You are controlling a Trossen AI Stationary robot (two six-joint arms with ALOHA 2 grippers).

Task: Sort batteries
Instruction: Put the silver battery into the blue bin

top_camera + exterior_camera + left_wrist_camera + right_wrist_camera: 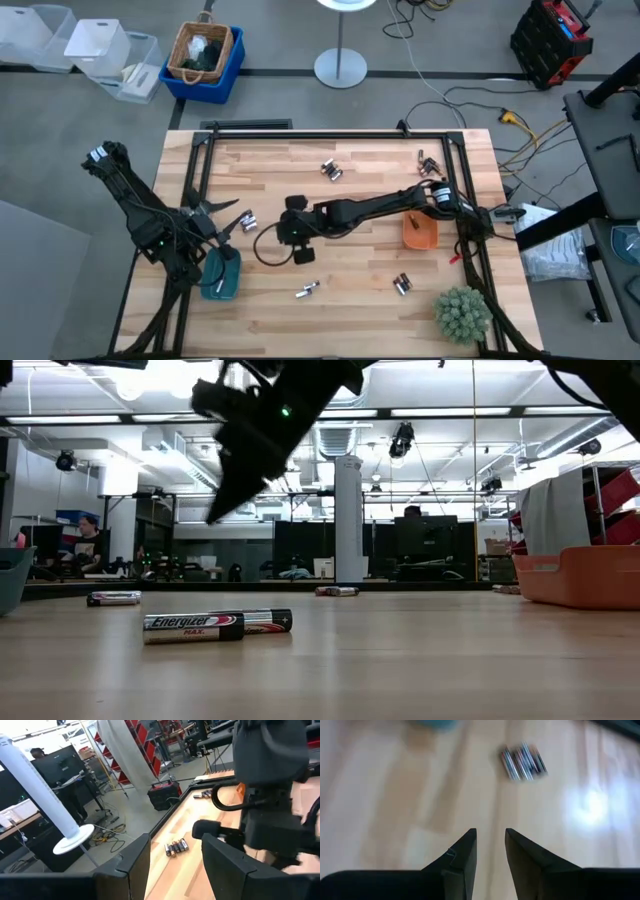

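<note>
Batteries lie scattered in small clusters over the wooden tabletop [350, 270]: one cluster [331, 171] near the far edge, another [429, 162] toward the far right corner, one [247, 220] left of centre, one [306, 291] near the front edge, and one [402, 284] at front right. From the low view, two batteries [215, 624] lie side by side nearest the camera, with singles [113, 598] and [336, 591] farther back.

The right arm stretches across the middle of the tabletop, its gripper [292, 228] held above the wood between the left-of-centre cluster and the front one. In its wrist view the jaws stand narrowly apart with nothing between them [490, 851], over bare wood, and a cluster of batteries [523, 761] lies ahead of them, well apart.

The left gripper [222, 218] waits at the left edge of the tabletop beside the teal tray [222, 275]; its jaws stand wide and empty [175, 865]. An orange tray [419, 232] sits on the right side, partly under the right arm. A green plant [462, 313] stands at the front right corner.
</note>
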